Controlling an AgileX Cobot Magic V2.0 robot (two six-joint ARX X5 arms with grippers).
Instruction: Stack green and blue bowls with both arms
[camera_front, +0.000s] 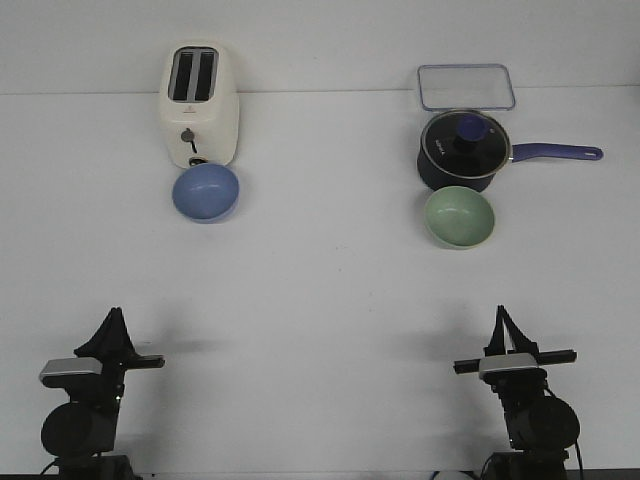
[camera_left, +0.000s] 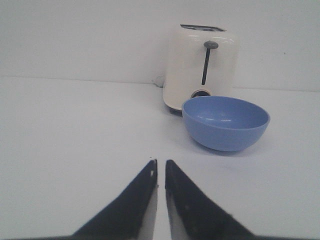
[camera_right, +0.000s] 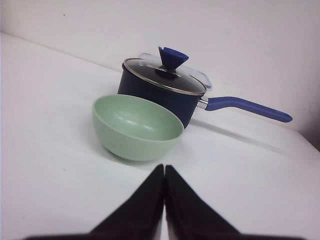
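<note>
Resting upright just before toaster (camera_front: 201, 105): blue bowl (camera_front: 206, 191). Well apart, against saucepan (camera_front: 465, 150): green bowl (camera_front: 459, 216). Clear tub (camera_front: 466, 86) behind saucepan, plain from front, barely glimpsed by right wrist. Nearly shut, holding nothing: left gripper (camera_left: 161, 172). Pinched closed, empty: right gripper (camera_right: 164, 173).

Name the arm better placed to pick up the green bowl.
Right. The green bowl sits on the right, straight ahead of the right claw; the left claw faces the blue bowl.
</note>
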